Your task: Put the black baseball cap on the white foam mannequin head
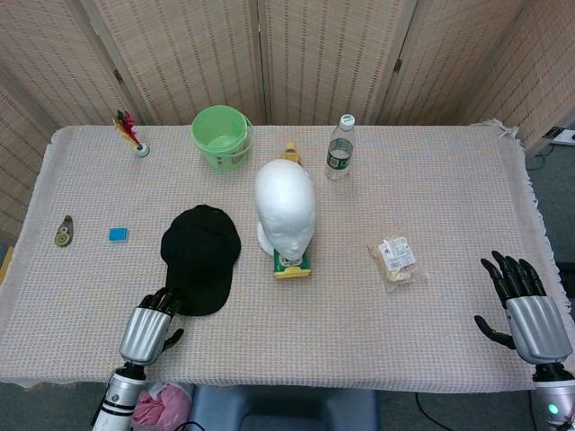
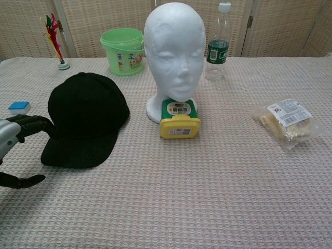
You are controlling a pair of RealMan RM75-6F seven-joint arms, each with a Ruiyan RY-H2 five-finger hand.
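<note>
The black baseball cap (image 1: 199, 256) (image 2: 85, 116) lies flat on the cloth, its brim toward the front edge. Right of it the white foam mannequin head (image 1: 285, 209) (image 2: 174, 54) stands upright, facing the front. My left hand (image 1: 149, 329) (image 2: 18, 148) is at the brim's left front corner, fingers spread and reaching the cap's edge; I cannot tell whether they touch it. It holds nothing. My right hand (image 1: 522, 305) rests open near the table's front right corner, far from the cap; the chest view does not show it.
A yellow-green box (image 1: 292, 263) (image 2: 179, 119) leans at the mannequin's base. At the back stand a green bucket (image 1: 222, 136), a water bottle (image 1: 339, 146) and a shuttlecock (image 1: 130, 133). A snack packet (image 1: 397, 258) lies right; a blue block (image 1: 118, 234) and a small tape (image 1: 64, 232) lie left.
</note>
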